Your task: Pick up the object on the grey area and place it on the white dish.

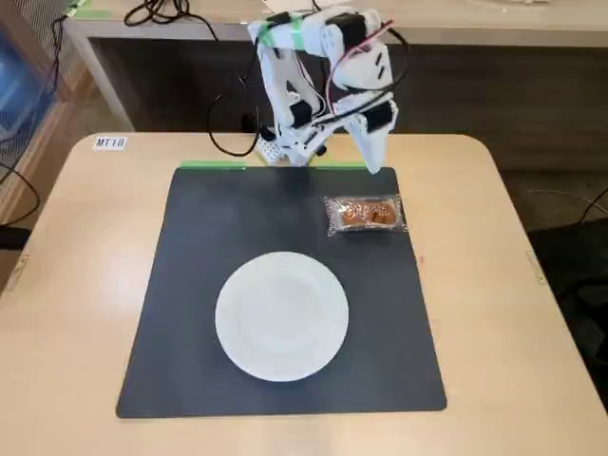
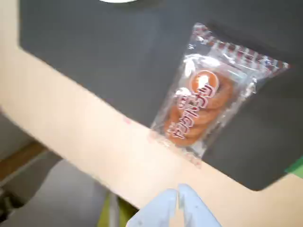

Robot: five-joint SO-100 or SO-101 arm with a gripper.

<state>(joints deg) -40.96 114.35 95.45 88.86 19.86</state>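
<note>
A clear packet of brown ring-shaped snacks (image 1: 365, 214) lies on the dark grey mat (image 1: 237, 228) near its far right edge. In the wrist view the packet (image 2: 203, 106) overlaps the mat's edge onto the table. The white dish (image 1: 281, 315) sits in the middle of the mat, empty; only a sliver of it shows at the top of the wrist view (image 2: 118, 1). My gripper (image 1: 375, 157) hangs above the mat's far right corner, behind the packet and apart from it. In the wrist view its fingertips (image 2: 179, 195) are together, holding nothing.
The arm's white base (image 1: 285, 142) stands at the table's far edge with black cables (image 1: 228, 123) beside it. Green tape (image 1: 214, 165) marks the mat's far edge. A label (image 1: 110, 142) sits at the far left of the beige table (image 1: 532, 332). The mat's right edge is close to the packet.
</note>
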